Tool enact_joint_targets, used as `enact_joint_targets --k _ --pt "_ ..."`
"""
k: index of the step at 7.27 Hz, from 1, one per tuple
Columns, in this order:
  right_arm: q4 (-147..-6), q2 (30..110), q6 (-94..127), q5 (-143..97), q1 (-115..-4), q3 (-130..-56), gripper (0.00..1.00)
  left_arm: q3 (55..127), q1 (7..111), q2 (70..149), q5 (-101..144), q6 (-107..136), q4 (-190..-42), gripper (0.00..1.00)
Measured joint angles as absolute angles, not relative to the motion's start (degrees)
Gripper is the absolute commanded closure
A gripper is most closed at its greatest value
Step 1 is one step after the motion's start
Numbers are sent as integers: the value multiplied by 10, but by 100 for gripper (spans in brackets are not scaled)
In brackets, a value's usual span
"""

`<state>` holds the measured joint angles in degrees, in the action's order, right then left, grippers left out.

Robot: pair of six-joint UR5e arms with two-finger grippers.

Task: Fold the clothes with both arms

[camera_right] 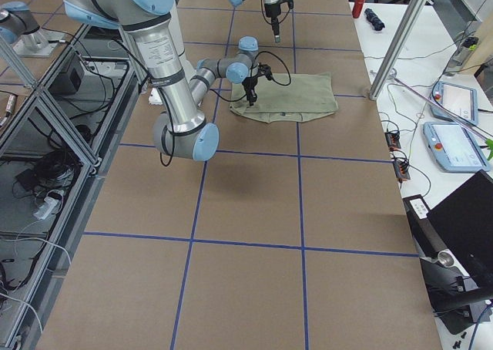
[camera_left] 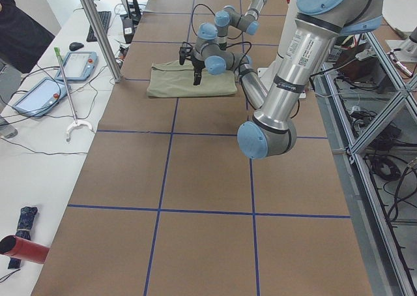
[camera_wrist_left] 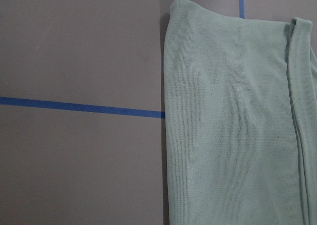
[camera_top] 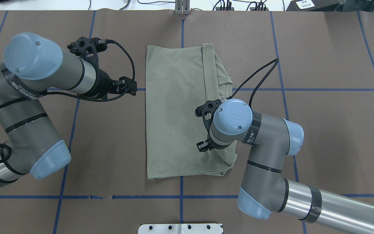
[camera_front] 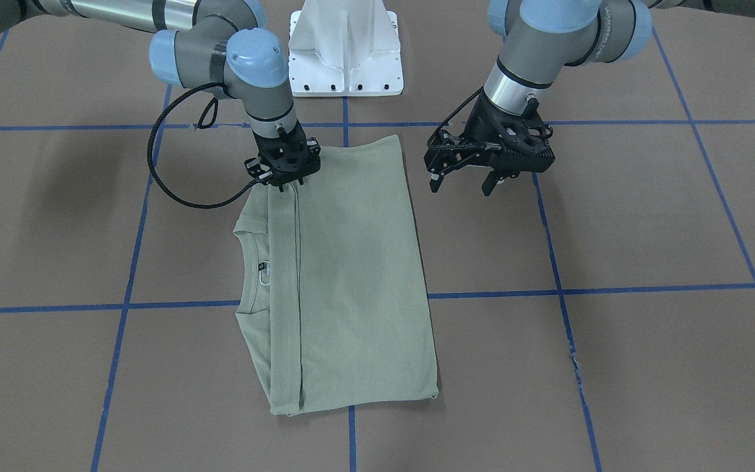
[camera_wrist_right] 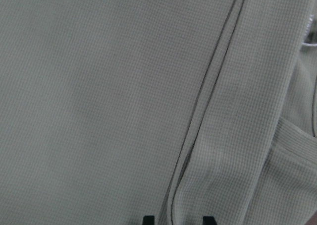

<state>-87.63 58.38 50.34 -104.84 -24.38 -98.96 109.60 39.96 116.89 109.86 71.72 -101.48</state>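
Table (camera_front: 646, 216): brown sheet, blue tape grid. The shirt (camera_front: 351, 275) lies flat mid-table, already folded to a long rectangle. The collar (camera_front: 244, 275) and a narrow flap run along one long side.

Right arm (camera_top: 265, 143) reaches over the shirt. Left arm (camera_top: 28, 97) hangs off to the side of it.

Right gripper (camera_front: 282, 185): points straight down, tips at the cloth. Jaws are a little apart. The flap's edge runs between them, flat and not bunched, so as far as the wrist view shows you're pinching nothing. The shirt is directly under these jaws, and most of it stretches away ahead of them.

Left gripper (camera_front: 463, 185): jaws spread wide, empty, over bare table. The shirt's plain long edge is just beside the tips, neither under them nor touching.

Label (camera_front: 263, 266) and tag (camera_front: 265, 280) sit inside the collar, well apart from both sets of jaws.

Handling, my read: light, limp knit, nothing fragile. It'll sag from any lifted point, and the stacked layers will slide on each other. Take it at corners or edges, pinching through every layer. A top-layer grab would likely peel the fold open. Lift both ends level so the middle doesn't drag.
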Motion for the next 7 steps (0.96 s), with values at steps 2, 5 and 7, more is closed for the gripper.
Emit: enact_joint_targets --k 2,5,7 --pt "-875 585 499 -1048 -244 -988 61 1096 400 1169 1099 717 -1014 0" --pt "-872 581 499 -1044 -247 -986 62 1095 400 1168 1099 717 -1015 0" --pt "-872 579 499 -1043 -247 -983 65 1095 400 1169 1099 717 -1015 0"
